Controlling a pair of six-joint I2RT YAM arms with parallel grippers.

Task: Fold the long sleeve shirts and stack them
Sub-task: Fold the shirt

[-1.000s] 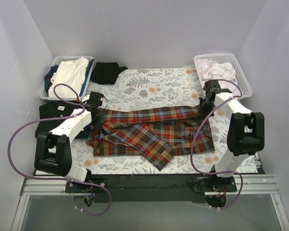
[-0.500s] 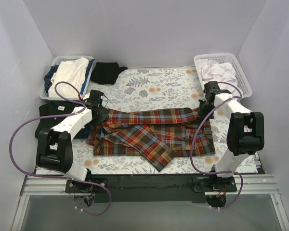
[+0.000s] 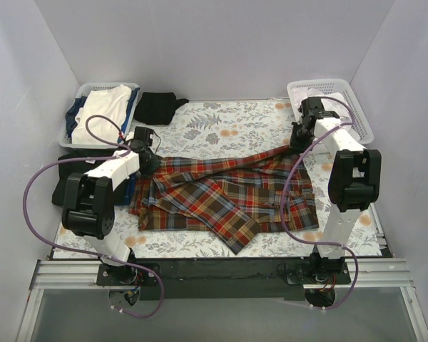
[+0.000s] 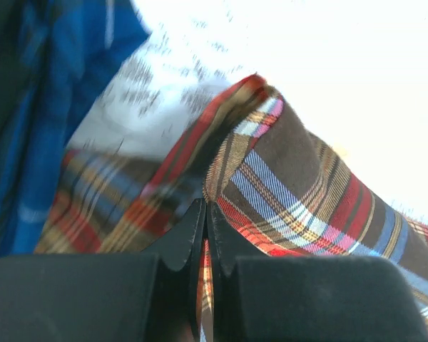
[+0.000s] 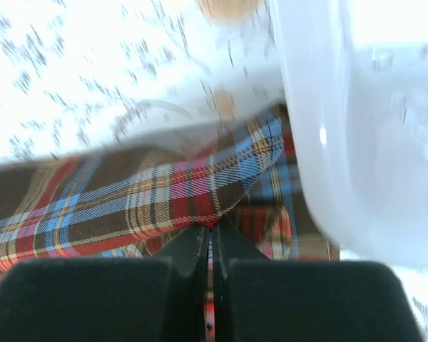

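On the floral counter [image 3: 221,121], the plaid shirt [image 3: 228,203] sprawls across mid-frame. The left end effector [image 3: 152,166] and right end effector [image 3: 297,142] each pinch its upper edge, jaws closed on cloth, pulling it taut, likely to square it for folding.

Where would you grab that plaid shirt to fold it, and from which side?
By its far long edge, one pinch near each end, coming down from above. The plaid shirt lies flat and wide across the table, so a thin edge probably lifts most cleanly, and two holds keep it level. The left gripper and right gripper are shut on that edge.
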